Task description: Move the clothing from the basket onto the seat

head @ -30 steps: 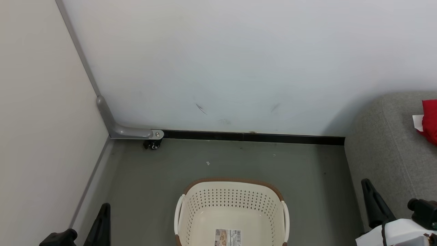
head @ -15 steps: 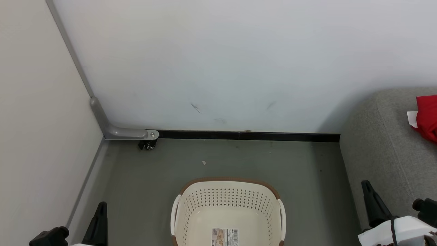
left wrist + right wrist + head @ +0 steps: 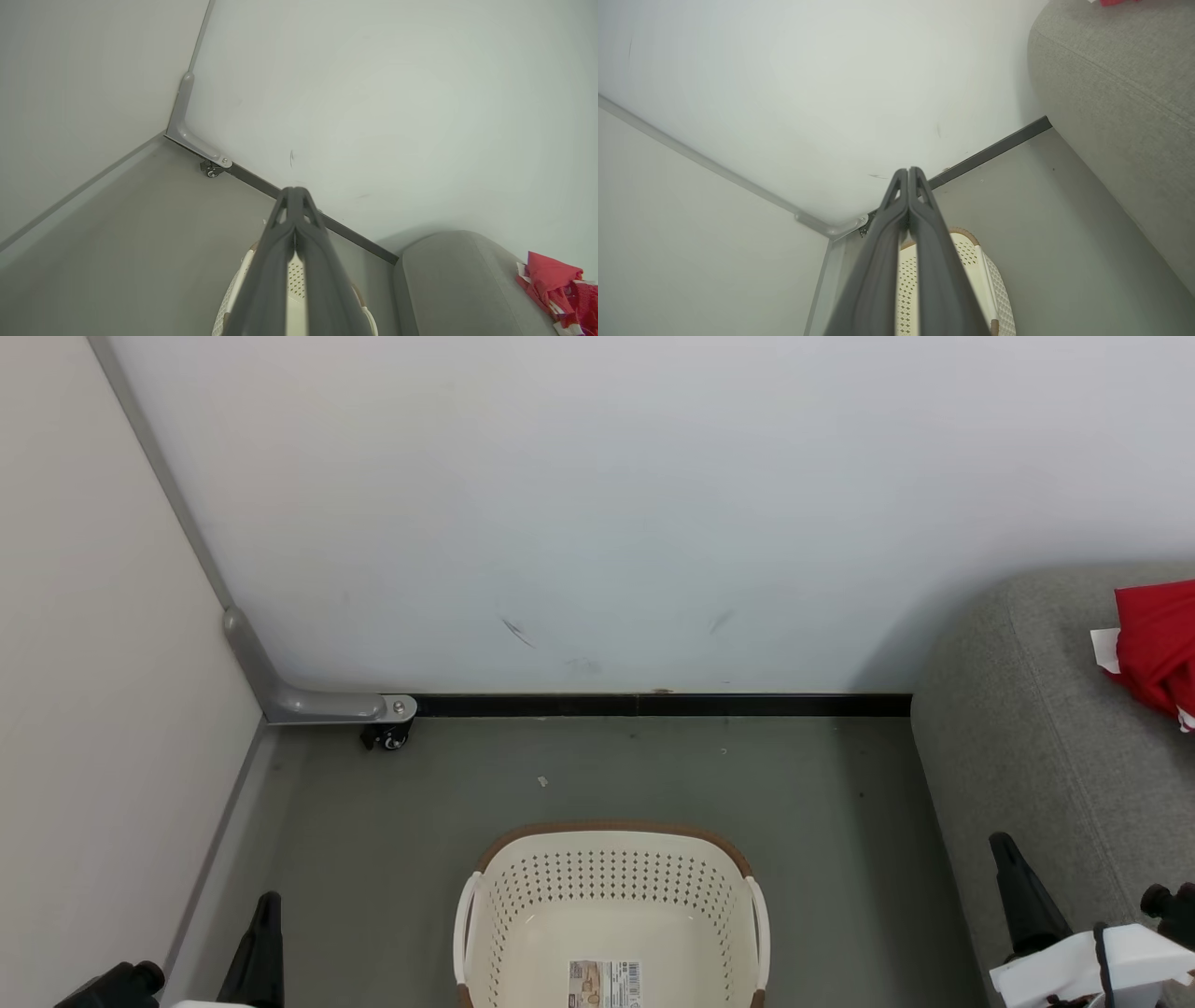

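Red clothing [image 3: 1153, 639] is lying on the grey seat [image 3: 1027, 756], well apart from the basket [image 3: 611, 828] standing on the floor [image 3: 373, 821]; the basket's visible bottom is showing no fabric. The left gripper [image 3: 293, 191] and the right gripper [image 3: 908, 170] are each resting closed tip to tip, gripping nothing. The step appears to be confirming completion: checking the basket's hidden near part is advisable before parking.

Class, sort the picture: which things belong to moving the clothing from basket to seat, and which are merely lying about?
Belong to the job: red clothing, grey seat, cream basket.
Just lying about: castor wheel, grey corner bracket, black skirting strip, small pale scrap.
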